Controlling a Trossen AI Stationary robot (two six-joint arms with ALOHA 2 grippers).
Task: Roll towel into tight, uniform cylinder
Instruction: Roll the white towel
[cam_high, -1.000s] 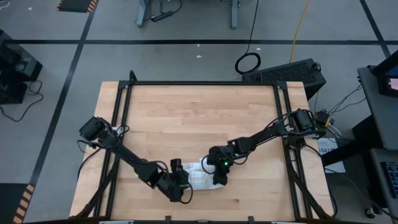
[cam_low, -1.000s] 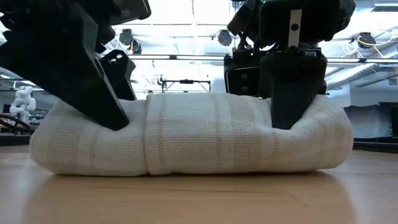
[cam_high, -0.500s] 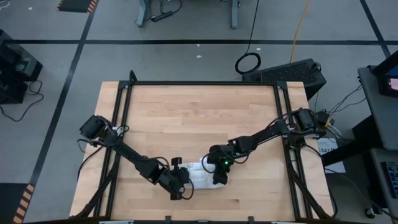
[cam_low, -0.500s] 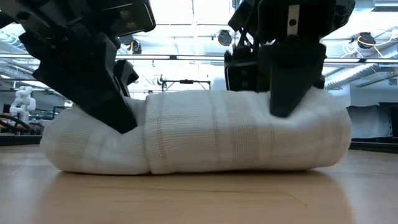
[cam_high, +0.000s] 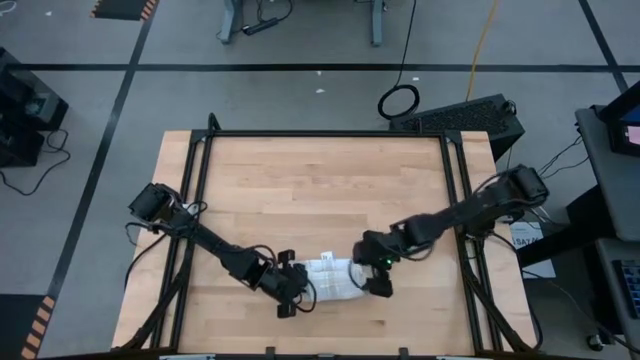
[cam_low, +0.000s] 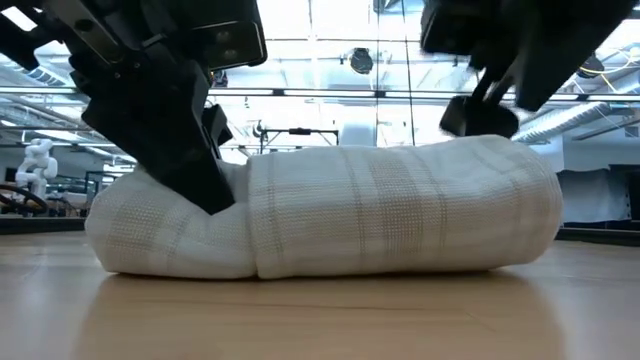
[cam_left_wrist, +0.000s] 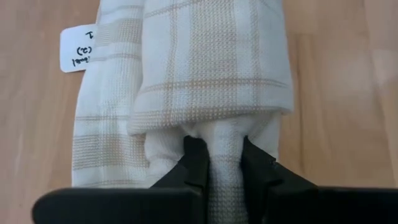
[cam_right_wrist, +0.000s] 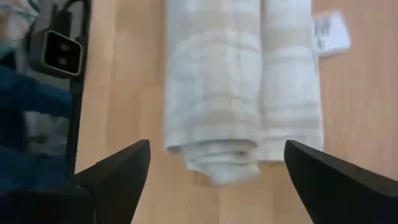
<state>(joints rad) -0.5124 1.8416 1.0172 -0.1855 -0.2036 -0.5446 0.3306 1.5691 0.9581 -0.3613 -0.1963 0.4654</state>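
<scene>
The towel lies rolled up into a short fat cylinder near the front edge of the wooden counter, roughly mid-width, its long axis running L to R. From the low view the roll sits flat on the wood, thicker on the R part, w/ an outer wrap ending in a seam about a third in from the L end. A small white tag sticks out from one long edge and rests on the counter.

The left gripper is at the roll's L end, jaws pinching a fold of cloth that pokes out from the inner layers; its fingers press on both sides of that fold. The left arm reaches in low from the counter's L side.

The right gripper hangs just off the roll's R end, jaws spread wide, but narrower than the roll, touching no cloth. In the low view it is lifted above the towel's top R corner.
</scene>
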